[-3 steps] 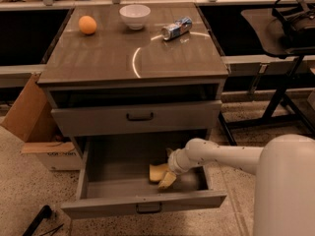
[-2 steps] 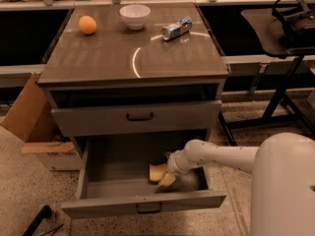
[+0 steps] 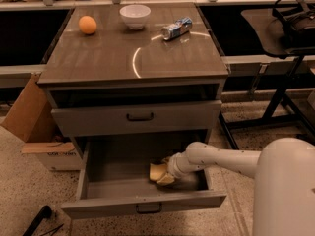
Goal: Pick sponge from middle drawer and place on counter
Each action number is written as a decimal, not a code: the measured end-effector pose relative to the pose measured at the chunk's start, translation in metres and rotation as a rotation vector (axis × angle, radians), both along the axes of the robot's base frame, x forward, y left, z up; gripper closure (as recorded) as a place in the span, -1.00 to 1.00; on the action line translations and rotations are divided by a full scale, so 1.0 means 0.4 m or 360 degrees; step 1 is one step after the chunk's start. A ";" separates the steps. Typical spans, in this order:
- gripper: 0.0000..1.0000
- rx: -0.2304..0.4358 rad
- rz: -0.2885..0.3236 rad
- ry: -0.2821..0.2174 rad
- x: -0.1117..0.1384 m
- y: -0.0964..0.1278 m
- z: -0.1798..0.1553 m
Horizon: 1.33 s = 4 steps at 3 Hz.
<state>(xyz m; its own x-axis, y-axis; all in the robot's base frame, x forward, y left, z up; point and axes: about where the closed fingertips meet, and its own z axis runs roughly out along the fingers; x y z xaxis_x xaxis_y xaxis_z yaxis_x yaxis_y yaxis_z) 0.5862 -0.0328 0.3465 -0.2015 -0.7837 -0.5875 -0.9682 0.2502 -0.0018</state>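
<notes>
Camera view: my jaws stay at the sponge (image 3: 158, 171), four o'clock in the middle drawer (image 3: 113, 176); whether clamped, I cannot tell.

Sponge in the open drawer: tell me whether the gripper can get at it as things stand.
Probably yes. The gripper is down inside the pulled-out drawer, right at the sponge, with nothing else lying between them.

Hardly anything has changed except that the jaws are closing. The gripper (image 3: 171, 173), down in the wide grey middle drawer (image 3: 113, 163) against the small pale-yellow soft sponge (image 3: 158, 171), has barely shifted.
</notes>
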 end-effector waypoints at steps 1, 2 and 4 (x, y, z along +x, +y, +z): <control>0.68 0.0059 0.0005 -0.0055 -0.012 -0.008 0.044; 1.00 0.0144 0.0032 -0.0168 -0.033 -0.029 0.144; 1.00 0.0290 0.0145 -0.0412 -0.065 -0.075 0.370</control>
